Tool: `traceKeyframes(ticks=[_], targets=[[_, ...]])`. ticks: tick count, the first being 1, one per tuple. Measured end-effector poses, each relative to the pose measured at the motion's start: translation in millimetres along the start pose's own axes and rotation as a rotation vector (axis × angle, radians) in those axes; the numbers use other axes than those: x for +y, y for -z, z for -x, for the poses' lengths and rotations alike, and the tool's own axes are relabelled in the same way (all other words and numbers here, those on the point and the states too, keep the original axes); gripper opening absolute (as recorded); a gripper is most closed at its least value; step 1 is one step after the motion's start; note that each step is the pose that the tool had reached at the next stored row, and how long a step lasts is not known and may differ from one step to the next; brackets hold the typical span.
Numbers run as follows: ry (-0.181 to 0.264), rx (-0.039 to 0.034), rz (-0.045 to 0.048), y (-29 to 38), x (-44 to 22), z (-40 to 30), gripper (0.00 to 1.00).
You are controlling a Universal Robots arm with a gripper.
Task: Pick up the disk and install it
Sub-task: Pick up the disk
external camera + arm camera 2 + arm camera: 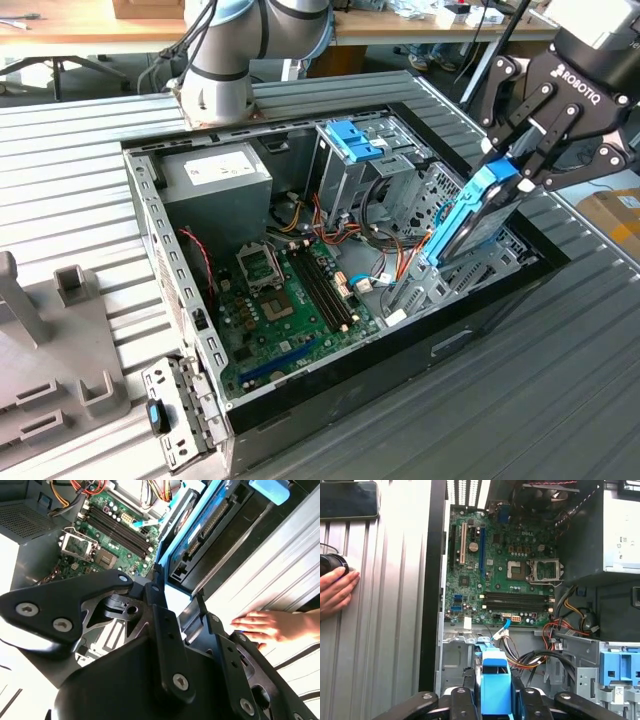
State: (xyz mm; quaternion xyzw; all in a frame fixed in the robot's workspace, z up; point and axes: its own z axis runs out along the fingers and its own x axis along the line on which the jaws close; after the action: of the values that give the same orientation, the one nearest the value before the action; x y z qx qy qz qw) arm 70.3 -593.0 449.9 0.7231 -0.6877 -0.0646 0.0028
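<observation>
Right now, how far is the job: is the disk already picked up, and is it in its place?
Done: the disk is picked up. In hand: the gripper is shut on its upper end and holds it tilted, lower end down inside the open computer case. Left: the disk sticks up well above the case's rim, so it is not seated yet.

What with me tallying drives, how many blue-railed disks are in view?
1: the disk, tilted, held by the gripper at the open case's end on the exterior view's right. Others may hide inside the grey cage.
</observation>
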Motion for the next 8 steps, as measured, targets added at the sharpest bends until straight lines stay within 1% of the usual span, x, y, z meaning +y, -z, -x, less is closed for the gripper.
traceKeyframes(ticks=[2,5,6,8], targets=[[0.000,-0.0005,-0.0001,-3.4,-0.3,-0.4,0.36],[0.000,-0.0010,0.0002,-10.4,-1.0,-1.5,0.36],[0.000,-0.0009,0.0014,-15.0,-1.6,-2.4,0.36],[0.000,-0.0007,0.0025,-20.0,-2.4,-3.5,0.36]])
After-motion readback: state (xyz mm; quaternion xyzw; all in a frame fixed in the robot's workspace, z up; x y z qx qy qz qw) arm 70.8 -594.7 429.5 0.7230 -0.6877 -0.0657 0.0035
